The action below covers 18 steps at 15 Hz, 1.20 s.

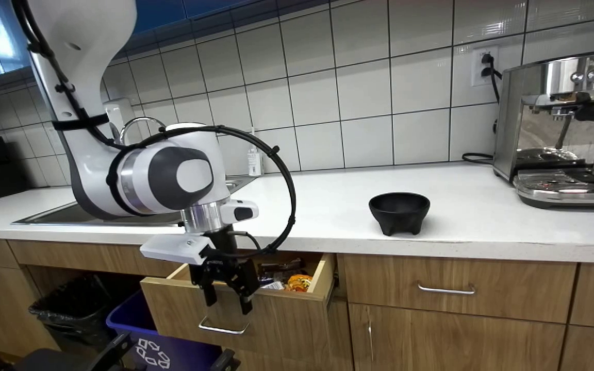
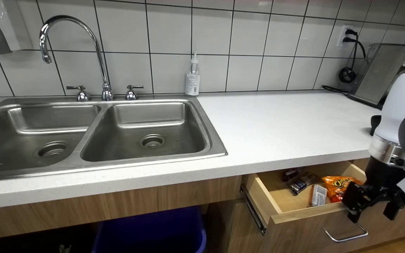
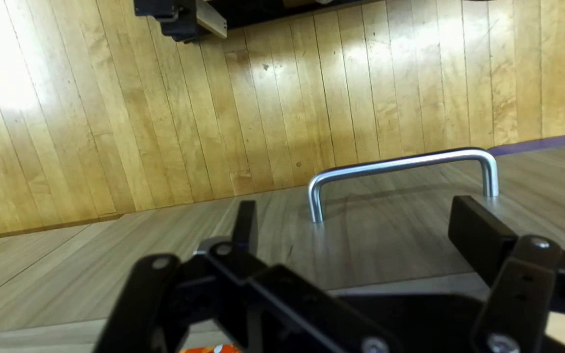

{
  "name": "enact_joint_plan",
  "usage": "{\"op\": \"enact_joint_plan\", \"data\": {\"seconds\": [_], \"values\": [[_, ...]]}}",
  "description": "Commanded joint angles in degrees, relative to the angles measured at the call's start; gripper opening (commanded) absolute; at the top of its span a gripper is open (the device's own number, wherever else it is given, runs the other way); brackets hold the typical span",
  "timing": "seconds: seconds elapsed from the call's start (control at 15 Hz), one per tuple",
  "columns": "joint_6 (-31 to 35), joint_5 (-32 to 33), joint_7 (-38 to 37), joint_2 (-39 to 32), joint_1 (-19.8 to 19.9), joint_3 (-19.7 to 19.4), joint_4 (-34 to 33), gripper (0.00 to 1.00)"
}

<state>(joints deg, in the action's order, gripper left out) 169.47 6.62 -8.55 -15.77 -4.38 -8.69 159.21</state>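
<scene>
With its fingers wide apart and nothing between them, my gripper [image 1: 228,303] points down at the front of a pulled-out wooden drawer [image 1: 286,322]. Just below the fingertips is the drawer's silver bar handle [image 3: 402,163], seen beyond the gap between the fingers in the wrist view; whether a finger touches the drawer front cannot be told. Inside the drawer lie an orange packet [image 2: 339,186], a white-labelled bar [image 2: 318,195] and dark wrapped snacks [image 2: 302,182]. The arm hides part of the drawer in both exterior views. A black footed bowl [image 1: 399,212] stands on the counter.
A white counter [image 1: 328,206] overhangs the drawer, with a steel double sink [image 2: 220,149] set into it. An espresso machine [image 1: 575,129] stands to the bowl's right. Below are a blue recycling bin [image 1: 173,350] and a black-lined bin [image 1: 78,309]. A clear bottle [image 2: 192,79] stands by the tiles.
</scene>
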Motion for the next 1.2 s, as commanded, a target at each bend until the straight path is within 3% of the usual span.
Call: {"op": "enact_joint_plan", "data": {"seconds": [0.0, 0.6, 1.13], "values": [[4.75, 1.47, -3.79, -1.28, -4.08, -4.39, -0.09, 1.0], [9.8, -1.87, -5.1, -3.63, -11.95, -11.0, -0.07, 1.0], [8.94, -4.49, -4.48, -4.29, -12.72, -11.47, -1.83, 1.0]]}}
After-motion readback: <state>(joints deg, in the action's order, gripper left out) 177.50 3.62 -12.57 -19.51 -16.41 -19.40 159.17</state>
